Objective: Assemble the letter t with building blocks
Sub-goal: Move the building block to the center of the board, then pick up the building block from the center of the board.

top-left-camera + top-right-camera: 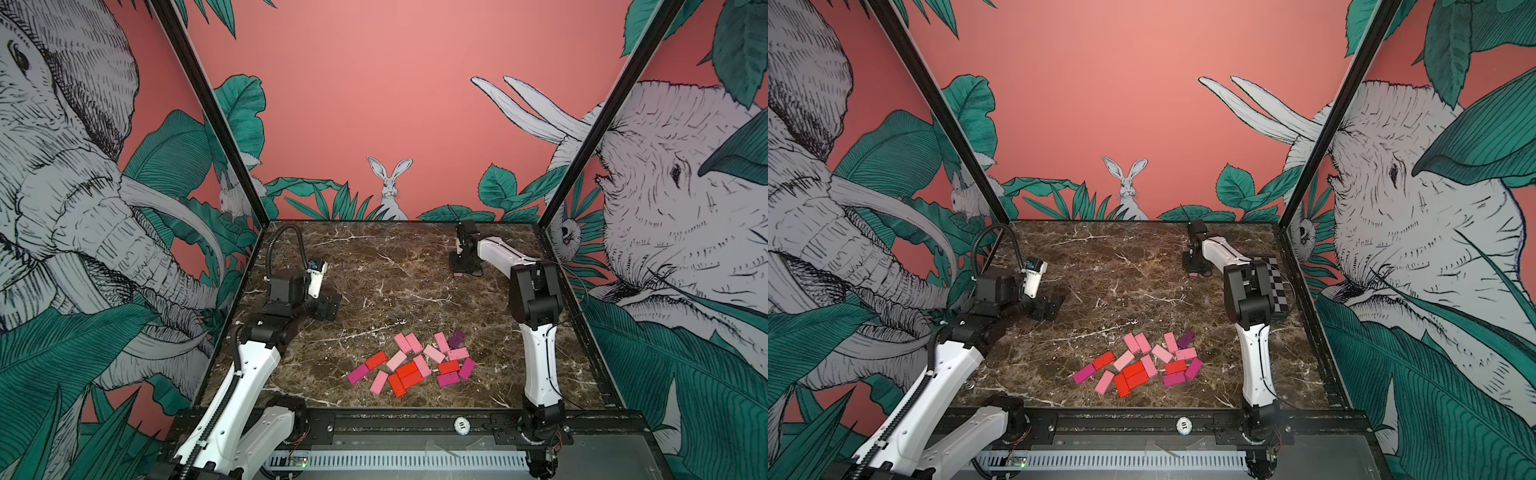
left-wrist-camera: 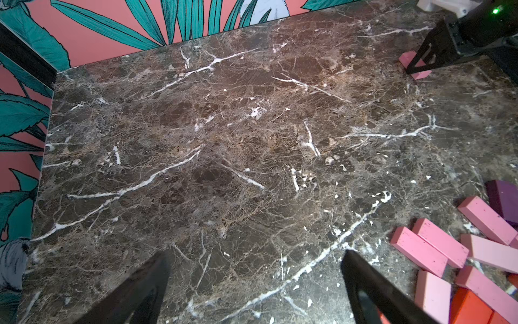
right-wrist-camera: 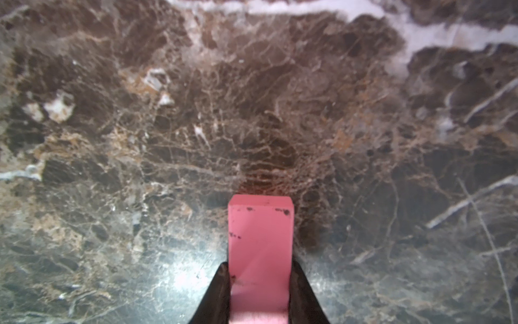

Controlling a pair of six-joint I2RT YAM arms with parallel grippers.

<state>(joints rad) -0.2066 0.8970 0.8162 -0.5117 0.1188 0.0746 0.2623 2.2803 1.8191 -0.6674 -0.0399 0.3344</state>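
Several building blocks in red, light pink, magenta and dark purple lie in a loose pile [image 1: 415, 363] [image 1: 1142, 365] near the front of the marble table; part of the pile [image 2: 437, 246] shows in the left wrist view. My right gripper [image 1: 459, 270] [image 1: 1192, 269] [image 3: 259, 269] reaches down at the far right of the table, shut on a single pink block [image 3: 260, 238] [image 2: 405, 59] whose lower end is at the tabletop. My left gripper [image 1: 328, 305] [image 1: 1050, 307] [image 2: 256, 254] hovers open over bare marble on the left, holding nothing.
A black-and-white checkered board [image 1: 1277, 286] lies along the right edge behind the right arm. A round token marked 10 [image 1: 461, 424] sits on the front rail. Patterned walls close off the back and both sides.
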